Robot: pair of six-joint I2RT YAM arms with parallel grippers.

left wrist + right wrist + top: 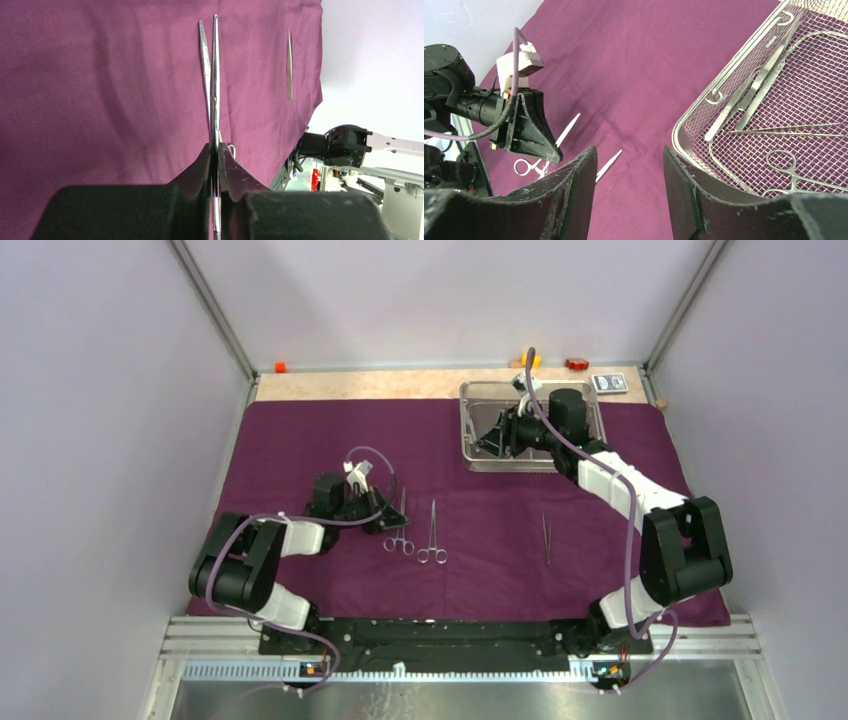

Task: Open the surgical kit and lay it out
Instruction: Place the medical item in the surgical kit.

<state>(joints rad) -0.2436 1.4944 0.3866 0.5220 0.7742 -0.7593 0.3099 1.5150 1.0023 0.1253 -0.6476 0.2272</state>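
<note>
The dark purple cloth (300, 440) lies spread flat over the table. On it, near the middle, lie two ring-handled clamps (400, 530) (433, 535) and slim tweezers (547, 538). My left gripper (385, 523) sits low on the cloth, its fingers nearly together round the shaft of the left clamp (215, 75). The other clamp (203, 60) lies just beside it. The wire-mesh tray (475, 462) stands at the back right, with more steel tools (754, 95) and a clamp (784, 165) inside. My right gripper (630, 160) hangs open and empty over the tray's left edge (704, 115).
Along the bare wooden strip at the back stand an orange block (281, 367), a yellow block (531, 360), a red block (577, 364) and a small blue-white card packet (610, 383). Frame posts rise at both back corners. A metal rail (450, 672) runs along the near edge.
</note>
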